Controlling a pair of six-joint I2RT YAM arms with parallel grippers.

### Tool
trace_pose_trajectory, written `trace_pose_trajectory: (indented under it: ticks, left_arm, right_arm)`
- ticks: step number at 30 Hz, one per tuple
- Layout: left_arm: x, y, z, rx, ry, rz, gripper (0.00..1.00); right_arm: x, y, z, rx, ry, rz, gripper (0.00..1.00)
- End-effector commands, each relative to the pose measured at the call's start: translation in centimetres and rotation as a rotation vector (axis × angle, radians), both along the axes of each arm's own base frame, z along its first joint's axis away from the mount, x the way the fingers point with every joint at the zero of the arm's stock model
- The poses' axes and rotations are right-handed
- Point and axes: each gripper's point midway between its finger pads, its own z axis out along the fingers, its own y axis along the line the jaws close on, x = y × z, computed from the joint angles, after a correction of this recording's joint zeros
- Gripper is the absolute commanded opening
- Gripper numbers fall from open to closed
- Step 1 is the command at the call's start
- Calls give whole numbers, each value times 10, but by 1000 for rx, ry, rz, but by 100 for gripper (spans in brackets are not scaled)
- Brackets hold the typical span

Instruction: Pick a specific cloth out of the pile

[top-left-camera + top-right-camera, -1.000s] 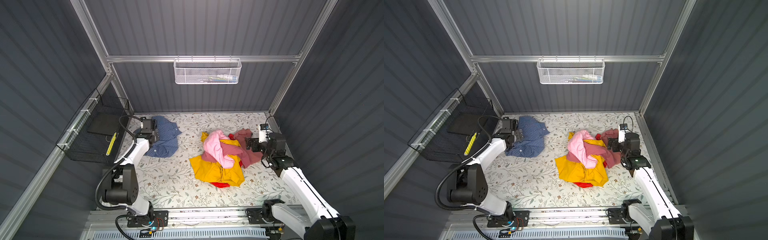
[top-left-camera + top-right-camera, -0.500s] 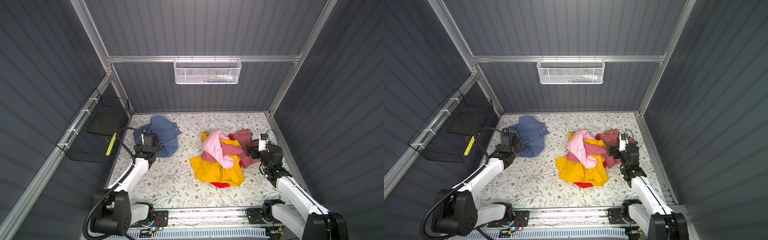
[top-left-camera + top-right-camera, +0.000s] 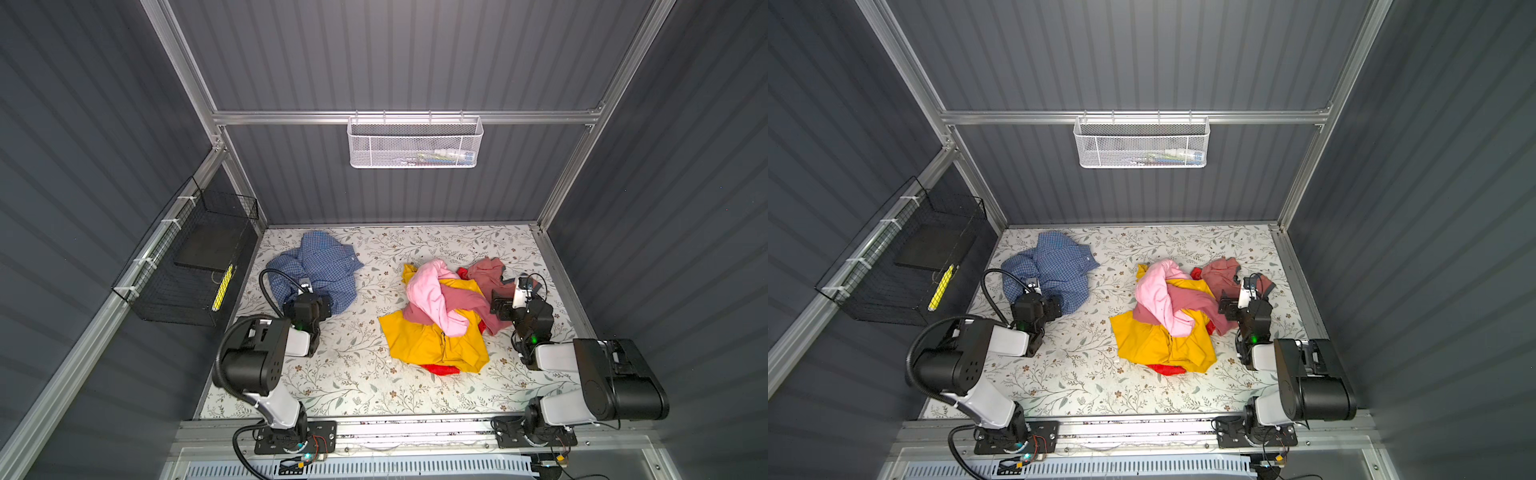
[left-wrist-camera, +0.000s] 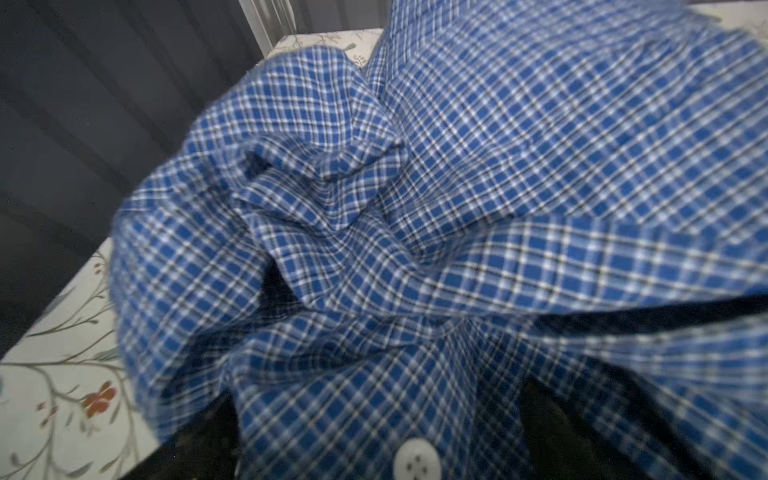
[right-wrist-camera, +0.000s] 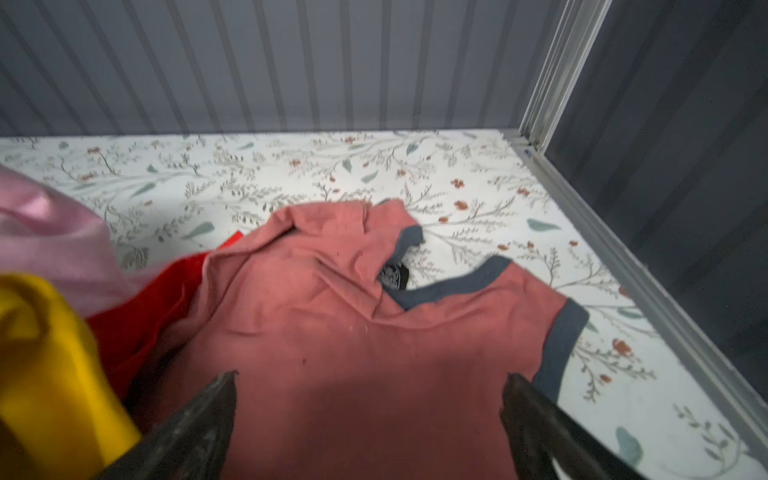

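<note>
The cloth point(image 3: 322, 266) point(image 3: 1054, 264), a blue-and-white checked shirt, lies crumpled at the back left of the table, apart from the pile point(image 3: 436, 328) point(image 3: 1163, 332) of yellow, light pink, dusty-rose and red garments. My left gripper point(image 3: 313, 305) point(image 3: 1044, 305) sits at the shirt's near edge. In the left wrist view the cloth point(image 4: 457, 187) fills the frame and drapes between the widely parted fingers of the open left gripper point(image 4: 380, 415). My right gripper point(image 3: 503, 305) point(image 3: 1229, 305) point(image 5: 370, 382) is open, low over the dusty-rose garment point(image 5: 353, 332) at the pile's right side.
A black wire basket point(image 3: 191, 266) hangs on the left wall and a white mesh basket point(image 3: 415, 143) on the back wall. The metal frame rail point(image 5: 623, 270) runs close along the right of the floral table cover point(image 3: 353, 374).
Both arms have come down toward the table. The left gripper slid from the shirt's far left side to its near edge. The right gripper drew slightly nearer; both stayed open.
</note>
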Motion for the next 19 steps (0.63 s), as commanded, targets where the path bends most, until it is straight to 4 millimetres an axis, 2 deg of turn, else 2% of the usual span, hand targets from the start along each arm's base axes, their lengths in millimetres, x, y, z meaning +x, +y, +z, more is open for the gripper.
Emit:
trace_pose_trajectory:
  ticks: [1,3,5,7,19]
  left_arm:
    - [19,-8,29,-20,-139,-56,100]
    - [21,-1,25,-17,-93,-9,100]
    - [23,0,30,0,-140,-9,100]
    - [20,-1,25,-14,-98,-9,100]
    - [22,-6,27,-13,-114,-44,100]
  right_arm:
    - [3,-2,17,13,-68,-8,99]
    - [5,-1,17,12,-63,-4,99]
    - [6,-2,16,15,-62,-8,99]
    - [6,-2,16,15,-57,-9,99]
    - [8,-3,15,18,-48,-8,99]
